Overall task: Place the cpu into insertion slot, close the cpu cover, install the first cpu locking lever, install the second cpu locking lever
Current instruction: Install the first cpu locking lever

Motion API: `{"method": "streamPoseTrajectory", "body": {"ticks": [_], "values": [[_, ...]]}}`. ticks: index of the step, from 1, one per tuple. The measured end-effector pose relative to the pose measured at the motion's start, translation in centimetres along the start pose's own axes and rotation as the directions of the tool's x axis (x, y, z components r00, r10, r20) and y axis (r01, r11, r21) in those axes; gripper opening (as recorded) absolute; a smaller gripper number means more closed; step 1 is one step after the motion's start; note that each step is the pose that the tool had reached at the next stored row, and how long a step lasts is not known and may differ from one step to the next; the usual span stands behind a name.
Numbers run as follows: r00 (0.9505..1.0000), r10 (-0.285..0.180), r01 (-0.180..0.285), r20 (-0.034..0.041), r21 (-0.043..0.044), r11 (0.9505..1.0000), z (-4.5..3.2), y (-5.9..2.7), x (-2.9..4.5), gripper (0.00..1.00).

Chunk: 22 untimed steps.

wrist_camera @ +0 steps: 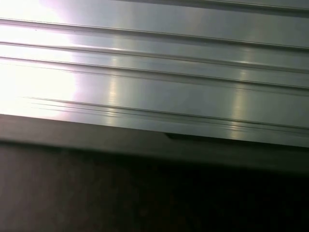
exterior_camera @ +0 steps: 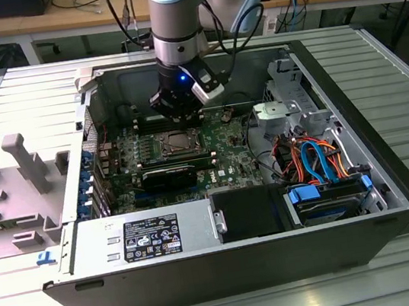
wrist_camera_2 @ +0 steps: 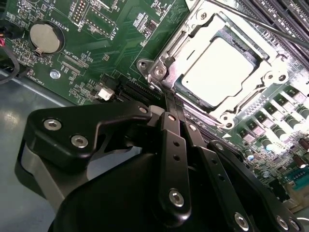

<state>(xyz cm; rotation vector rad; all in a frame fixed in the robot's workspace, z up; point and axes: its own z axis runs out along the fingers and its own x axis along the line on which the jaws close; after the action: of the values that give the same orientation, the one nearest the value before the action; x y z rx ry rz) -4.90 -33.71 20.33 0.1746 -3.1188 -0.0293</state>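
The gripper (wrist_camera_2: 170,99) hangs over the green motherboard (exterior_camera: 226,167) inside the open computer case (exterior_camera: 392,171), its fingers (wrist_camera_2: 170,126) pressed together with nothing between them, tips just beside the insertion slot (wrist_camera_2: 227,72). The cpu (wrist_camera_2: 223,67) sits in that slot, the cpu cover (wrist_camera_2: 258,99) lying flat around it.

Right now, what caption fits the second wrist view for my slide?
Shut gripper poised at the edge of the cpu cover, closed over the cpu on the green motherboard.
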Motion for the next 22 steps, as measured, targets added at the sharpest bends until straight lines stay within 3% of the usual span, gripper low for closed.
{"method": "streamPoseTrajectory", "body": {"ticks": [5,11,17,22], "values": [[1.0000,0.000,0.000,-0.0001,-0.0008,1.0000,-0.02,0.13,-0.04,0.11],[1.0000,0.000,0.000,0.0002,-0.0026,1.0000,-1.01,-0.01,-0.01,0.11],[1.0000,0.001,-0.001,0.0003,-0.0036,1.0000,-0.98,-2.27,0.25,0.11],[0.9999,0.015,-0.015,0.0006,-0.0039,0.9999,-0.77,-3.49,0.38,0.11]]}}
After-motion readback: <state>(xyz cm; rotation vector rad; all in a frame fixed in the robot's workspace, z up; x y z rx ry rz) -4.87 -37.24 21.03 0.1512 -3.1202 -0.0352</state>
